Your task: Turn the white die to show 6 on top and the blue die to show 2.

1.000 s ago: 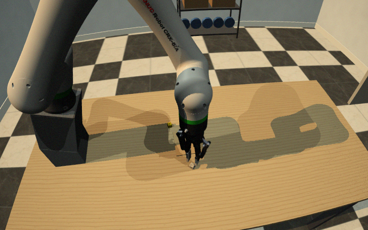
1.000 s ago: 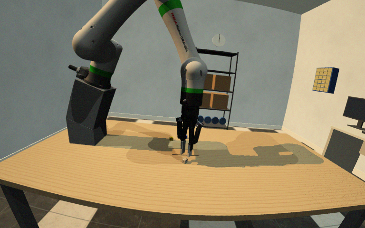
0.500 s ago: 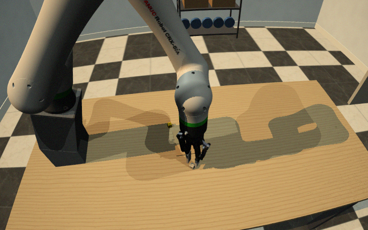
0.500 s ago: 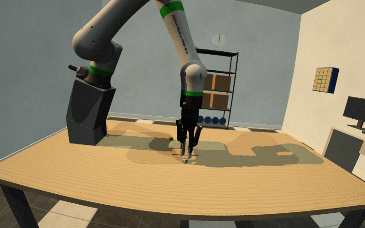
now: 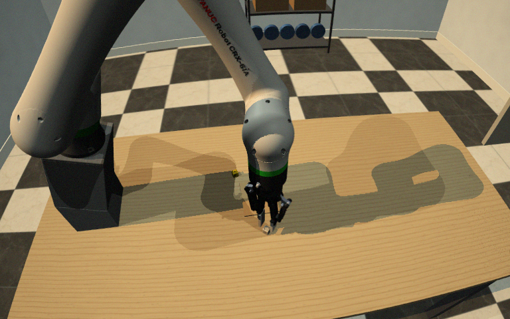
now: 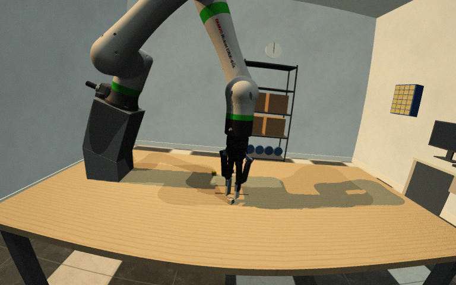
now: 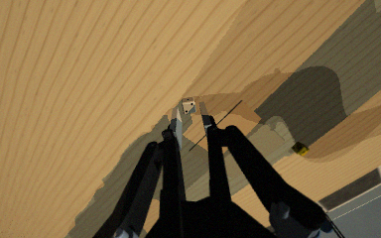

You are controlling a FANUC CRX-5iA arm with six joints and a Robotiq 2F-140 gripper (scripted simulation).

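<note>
Gripper (image 5: 267, 226) (image 6: 232, 196) (image 7: 190, 112): narrow gap, nothing gripped; straddling, likely to pinch and turn
White die (image 5: 265, 229) (image 6: 230, 200) (image 7: 189, 105): right by the fingertips
Yellow die (image 5: 234, 173) (image 6: 214, 173) (image 7: 300, 148): eleven o'clock from above, safely apart
Blue die: twelve o'clock, exterior view, mostly hidden

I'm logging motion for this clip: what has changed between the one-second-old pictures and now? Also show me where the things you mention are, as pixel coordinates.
The gripper (image 5: 267, 226) (image 6: 232, 196) (image 7: 190, 112) has come down slightly toward the white die (image 5: 265, 229) (image 6: 230, 200) (image 7: 189, 105). Its fingers stand apart, with no visible grasp or release. The white die and yellow die (image 5: 234, 173) (image 6: 214, 173) (image 7: 299, 148) show no clear shift.
</note>
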